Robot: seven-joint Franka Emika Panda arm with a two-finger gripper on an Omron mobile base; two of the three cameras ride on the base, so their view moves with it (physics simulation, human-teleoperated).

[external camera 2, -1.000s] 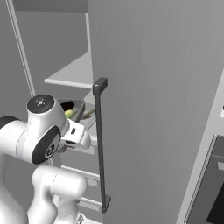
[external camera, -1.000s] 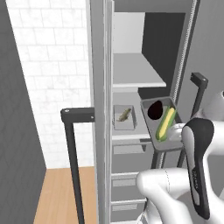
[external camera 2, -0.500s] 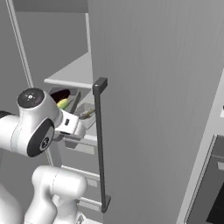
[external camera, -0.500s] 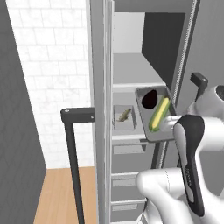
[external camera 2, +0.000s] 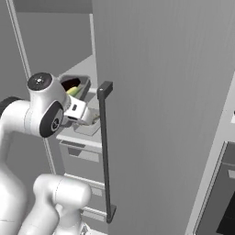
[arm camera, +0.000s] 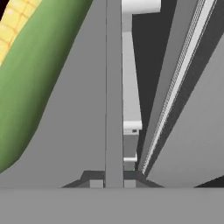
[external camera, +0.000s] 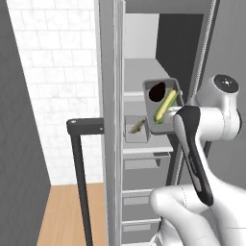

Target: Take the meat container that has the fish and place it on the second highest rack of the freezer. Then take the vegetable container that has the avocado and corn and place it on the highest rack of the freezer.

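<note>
Rising since the earlier frames, the vegetable container (external camera: 162, 106) is now sitting higher in the freezer (external camera: 144, 144) opening, tilted, up at the level of the highest rack (external camera: 137, 77), where a second ago it was hanging lower, beside the meat container (external camera: 136, 129). The claw (arm camera: 113, 179) is pinching the near wall of the vegetable container, its jaws pressed tight on that thin grey edge, which is running straight up from between the tips in the hand view. Just beyond the claw, inside the tray, the corn (external camera: 164, 106) is lying lengthwise with its green husk close against the gripped wall, and the avocado (external camera: 157, 92) is sitting at the far end, past the cob. Below the claw and a little farther into the cabinet, the meat container with the fish (external camera: 136, 127) is resting on the second rack. Near the claw's side in the right base view, the door's black bar handle (external camera 2: 106, 151) is standing upright.
</note>
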